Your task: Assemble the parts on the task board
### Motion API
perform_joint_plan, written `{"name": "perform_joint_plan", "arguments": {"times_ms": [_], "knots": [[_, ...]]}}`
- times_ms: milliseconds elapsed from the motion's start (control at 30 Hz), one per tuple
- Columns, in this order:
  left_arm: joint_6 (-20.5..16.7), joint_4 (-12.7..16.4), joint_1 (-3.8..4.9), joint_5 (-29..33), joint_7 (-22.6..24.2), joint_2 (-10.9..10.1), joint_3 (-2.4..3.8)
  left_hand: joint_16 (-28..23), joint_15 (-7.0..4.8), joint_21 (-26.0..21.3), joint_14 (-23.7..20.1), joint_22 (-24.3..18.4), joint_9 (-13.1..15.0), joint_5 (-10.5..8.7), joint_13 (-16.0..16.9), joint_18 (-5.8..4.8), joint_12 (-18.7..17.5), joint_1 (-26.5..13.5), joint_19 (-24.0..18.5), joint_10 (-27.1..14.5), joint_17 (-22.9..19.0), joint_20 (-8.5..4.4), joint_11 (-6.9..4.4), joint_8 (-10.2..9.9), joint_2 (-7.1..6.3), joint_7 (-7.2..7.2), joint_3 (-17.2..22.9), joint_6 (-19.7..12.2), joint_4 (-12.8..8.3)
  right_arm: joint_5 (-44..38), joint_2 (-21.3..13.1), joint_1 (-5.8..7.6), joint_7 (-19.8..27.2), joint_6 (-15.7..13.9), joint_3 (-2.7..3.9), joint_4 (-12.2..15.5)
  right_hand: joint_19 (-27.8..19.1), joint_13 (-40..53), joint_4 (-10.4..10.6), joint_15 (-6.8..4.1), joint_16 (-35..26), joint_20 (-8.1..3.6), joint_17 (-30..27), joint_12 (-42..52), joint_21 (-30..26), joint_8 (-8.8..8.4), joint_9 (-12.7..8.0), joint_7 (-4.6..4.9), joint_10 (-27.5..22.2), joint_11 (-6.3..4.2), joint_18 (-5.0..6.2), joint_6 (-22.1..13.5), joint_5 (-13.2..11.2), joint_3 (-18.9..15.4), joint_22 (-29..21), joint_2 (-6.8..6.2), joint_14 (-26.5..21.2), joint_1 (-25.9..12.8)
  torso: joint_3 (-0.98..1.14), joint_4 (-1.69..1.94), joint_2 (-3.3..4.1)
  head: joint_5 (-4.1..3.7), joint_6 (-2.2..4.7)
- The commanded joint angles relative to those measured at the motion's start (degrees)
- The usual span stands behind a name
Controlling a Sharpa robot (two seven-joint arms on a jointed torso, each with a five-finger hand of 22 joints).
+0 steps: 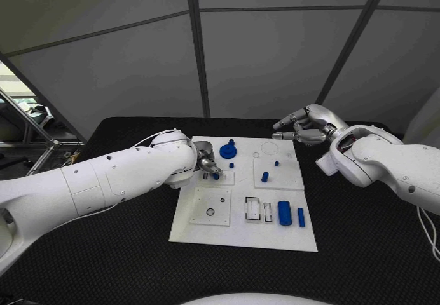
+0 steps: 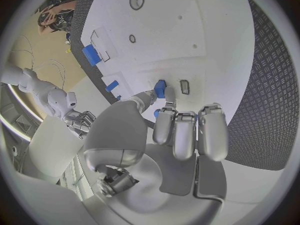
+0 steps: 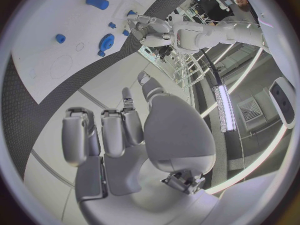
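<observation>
Now, left hand pinches 1 small blue peg over the task board, near its left edge; right hand hangs past the board's far right corner, fingers loosely curled, holding nothing. Also on board: 1 blue gear, 2 blue cylinders by right edge

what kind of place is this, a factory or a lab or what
Most likely a robotics lab or test cell rather than a factory line. A white task board with small blue parts lies on a black table, grey partition panels stand behind it, and metal framing stands beside it.
</observation>
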Motion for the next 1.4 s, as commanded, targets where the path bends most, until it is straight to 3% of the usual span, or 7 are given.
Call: {"name": "perform_joint_plan", "arguments": {"times_ms": [33,100,200,800,967,1200,1400], "knots": [[1.41,-0.23,-0.14,0.08,-0.03,0.33,-0.11,0.4,-0.85,0.36,5.35,4.32,0.55,-10.46,10.44,-4.53,0.51,-1.68,0.61,1.91,13.2,-0.24,-0.99,0.29,-0.07,-1.71,1.32,2.16,-1.08,-0.06,0.1,0.11,0.52,0.09,0.05,0.05,0.37,2.11,0.03,-0.43,-0.26,-0.3,-0.04,-0.2,-0.3,-0.34,0.1,0.08,-0.14,0.01,0.79,0.48,0.35,-0.02,3.33,0.09,2.67,-0.34,0.02,0.07,-0.01,-0.05,-0.01],[1.29,-0.47,-0.14,0.08,-0.11,0.49,-0.11,0.51,-0.81,0.56,5.38,4.71,0.79,-13.3,10.6,-4.58,0.74,-2.3,0.83,2.0,13.3,-0.48,-0.93,0.2,-0.26,-1.76,0.2,2.54,-0.04,-0.06,0.17,0.11,0.54,0.08,0.05,0.01,0.37,2.11,0.03,-0.43,-0.26,-0.3,-0.04,-0.2,-0.3,-0.34,0.1,0.08,-0.14,0.01,0.79,0.48,0.35,-0.02,3.33,0.09,2.67,-0.34,0.02,0.08,-0.03,-0.05,-0.02],[1.21,-0.69,-0.14,0.08,-0.25,0.61,-0.11,0.7,-0.88,0.79,5.43,5.15,1.03,-14.9,10.77,-4.68,1.05,-2.79,1.08,2.13,13.47,-0.55,-0.97,0.08,-0.47,-1.82,-0.89,2.9,1.01,-0.06,0.21,0.11,0.56,0.06,0.05,-0.03,0.37,2.11,0.03,-0.43,-0.26,-0.3,-0.04,-0.2,-0.3,-0.34,0.1,0.08,-0.14,0.01,0.79,0.48,0.35,-0.02,3.33,0.09,2.67,-0.34,0.01,0.11,-0.02,-0.09,-0.1],[0.15,-1.13,-0.14,0.07,-0.57,0.37,-0.1,1.25,-1.08,1.52,5.57,6.59,2.25,-15.51,11.31,-4.97,1.96,-5.34,1.86,2.56,13.96,-0.79,-1.07,-0.34,-1.95,-1.93,-5.55,4.1,5.55,-0.06,0.26,0.11,0.67,-0.06,0.05,-0.13,0.25,1.96,0.15,-0.43,-0.39,-0.3,-0.27,-0.33,-0.47,-0.41,0.09,0.09,-0.21,0.02,0.85,0.4,0.35,-0.11,3.04,0.11,2.63,-0.69,0.0,0.12,-0.04,-0.06,-0.02],[-0.84,-0.65,-0.15,0.07,-0.3,-0.19,-0.02,1.2,-1.06,1.53,5.55,6.65,2.6,-15.84,11.36,-4.98,1.92,-7.16,1.85,2.56,13.91,-0.81,-1.07,-0.54,-3.74,-1.92,-8.13,4.34,8.18,-0.06,0.28,0.11,0.75,-0.12,0.05,-0.26,0.19,1.9,0.18,-0.42,-0.46,-0.3,-0.38,-0.39,-0.55,-0.44,0.08,0.09,-0.24,0.03,0.88,0.35,0.34,-0.15,2.91,0.1,2.6,-0.82,-0.04,0.1,-0.05,-0.11,0.18],[-2.06,0.19,-0.16,0.07,-0.1,-0.84,2.23,1.07,-1.04,1.29,5.51,6.37,2.83,-15.7,11.44,-4.89,1.83,-7.77,1.61,2.52,13.78,-0.8,-1.23,-1.07,-6.14,-2.06,-11.5,4.54,12.12,-0.06,0.33,0.1,0.64,-0.25,0.05,-0.5,0.18,1.86,0.19,-0.42,-0.49,-0.3,-0.42,-0.42,-0.56,-0.46,0.08,0.1,-0.26,0.03,0.89,0.31,0.34,-0.16,2.89,0.08,2.59,-0.86,0.01,0.1,-0.04,-0.08,0.41],[-2.08,1.2,-0.13,0.07,-0.13,-1.31,4.08,1.0,-0.97,1.22,5.49,6.37,3.2,-15.72,11.48,-4.88,1.65,-8.08,1.55,2.46,13.72,-0.74,-1.14,-1.49,-4.64,-1.95,-15.58,4.61,11.83,-0.06,0.4,0.1,0.51,-0.39,0.05,-0.79,0.16,1.81,0.2,-0.42,-0.53,-0.3,-0.5,-0.47,-0.6,-0.49,0.07,0.1,-0.29,0.03,0.9,0.26,0.34,-0.18,2.83,0.08,2.58,-0.92,0.03,0.07,-0.04,-0.02,0.42]]}}
